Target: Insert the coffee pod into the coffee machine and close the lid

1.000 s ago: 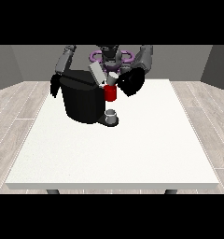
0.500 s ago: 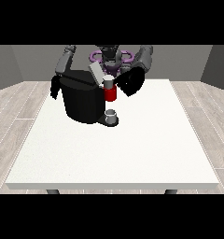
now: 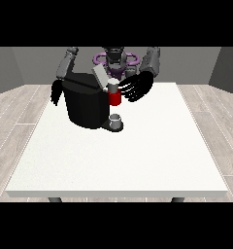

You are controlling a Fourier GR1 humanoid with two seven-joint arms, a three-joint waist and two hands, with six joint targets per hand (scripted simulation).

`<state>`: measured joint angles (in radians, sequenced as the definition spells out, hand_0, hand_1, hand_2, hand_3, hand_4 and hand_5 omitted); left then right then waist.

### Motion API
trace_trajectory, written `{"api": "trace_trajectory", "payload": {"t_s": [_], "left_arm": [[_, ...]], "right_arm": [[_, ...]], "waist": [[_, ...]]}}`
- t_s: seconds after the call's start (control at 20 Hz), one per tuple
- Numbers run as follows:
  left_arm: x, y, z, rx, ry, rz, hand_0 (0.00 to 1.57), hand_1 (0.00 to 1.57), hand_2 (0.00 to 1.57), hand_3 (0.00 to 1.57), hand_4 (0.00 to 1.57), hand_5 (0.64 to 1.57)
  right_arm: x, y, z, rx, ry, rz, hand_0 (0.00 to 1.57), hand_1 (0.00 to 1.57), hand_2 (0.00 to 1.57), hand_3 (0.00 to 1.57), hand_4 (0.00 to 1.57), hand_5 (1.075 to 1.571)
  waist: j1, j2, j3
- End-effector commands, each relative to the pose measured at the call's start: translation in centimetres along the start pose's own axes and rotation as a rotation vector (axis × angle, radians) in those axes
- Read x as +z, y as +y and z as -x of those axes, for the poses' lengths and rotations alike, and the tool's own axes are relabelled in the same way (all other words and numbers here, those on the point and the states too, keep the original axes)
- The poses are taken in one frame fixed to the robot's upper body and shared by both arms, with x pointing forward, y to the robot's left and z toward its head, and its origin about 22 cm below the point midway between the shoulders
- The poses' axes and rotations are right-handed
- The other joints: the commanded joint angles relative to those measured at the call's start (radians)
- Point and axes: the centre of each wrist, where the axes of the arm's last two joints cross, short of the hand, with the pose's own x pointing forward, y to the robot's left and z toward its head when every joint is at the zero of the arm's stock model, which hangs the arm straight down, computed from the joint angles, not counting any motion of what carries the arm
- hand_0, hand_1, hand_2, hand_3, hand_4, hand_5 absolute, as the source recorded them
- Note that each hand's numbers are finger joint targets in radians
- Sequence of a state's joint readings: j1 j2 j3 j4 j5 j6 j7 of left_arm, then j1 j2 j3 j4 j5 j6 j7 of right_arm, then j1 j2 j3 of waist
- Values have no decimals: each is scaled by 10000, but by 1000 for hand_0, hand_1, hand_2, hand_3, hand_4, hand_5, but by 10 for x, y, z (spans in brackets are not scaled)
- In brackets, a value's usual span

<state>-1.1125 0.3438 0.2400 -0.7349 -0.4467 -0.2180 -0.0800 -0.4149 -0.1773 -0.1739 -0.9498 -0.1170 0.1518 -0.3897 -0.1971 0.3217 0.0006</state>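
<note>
Hand at the view's right [image 3: 138, 87] hovers just beside a red thing at the machine [image 3: 115, 98], fingers spread and relaxed, holding nothing I can see; the other hand [image 3: 55, 92] hangs beside the coffee machine [image 3: 87, 104], fingers unclear. Pod not plainly visible; a pale grey thing [image 3: 112, 86] tops the red one, lid [image 3: 99, 77] tilted up. Judgement: press lid squarely down from above without sliding the machine on the surface [image 3: 138, 160]; no legible branding or writing.

The coffee machine [image 3: 87, 104] hides little of the hand at the view's left [image 3: 56, 92], so dark fingers hang in view beside its body. Just beside the fingers of the hand at the view's right [image 3: 138, 86], a small pale thing is too small to identify.
</note>
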Motion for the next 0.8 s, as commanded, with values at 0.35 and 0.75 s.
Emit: {"api": "trace_trajectory", "payload": {"t_s": [0.35, 0.75], "left_arm": [[75, -133, 100, 4589, -18, 1386, 0, 0, 0, 0, 0, 1571], [206, -171, 197, 6469, 2501, 1635, 0, 0, 0, 0, 242, 1571]], "right_arm": [[101, -57, 61, -290, 1802, 1962, 0, 0, 0, 0, 258, 1571], [152, -14, 82, -236, 3226, 1010, 0, 0, 0, 0, 0, 1571]], "waist": [[2174, -2369, -11], [2081, -5303, -28]]}}
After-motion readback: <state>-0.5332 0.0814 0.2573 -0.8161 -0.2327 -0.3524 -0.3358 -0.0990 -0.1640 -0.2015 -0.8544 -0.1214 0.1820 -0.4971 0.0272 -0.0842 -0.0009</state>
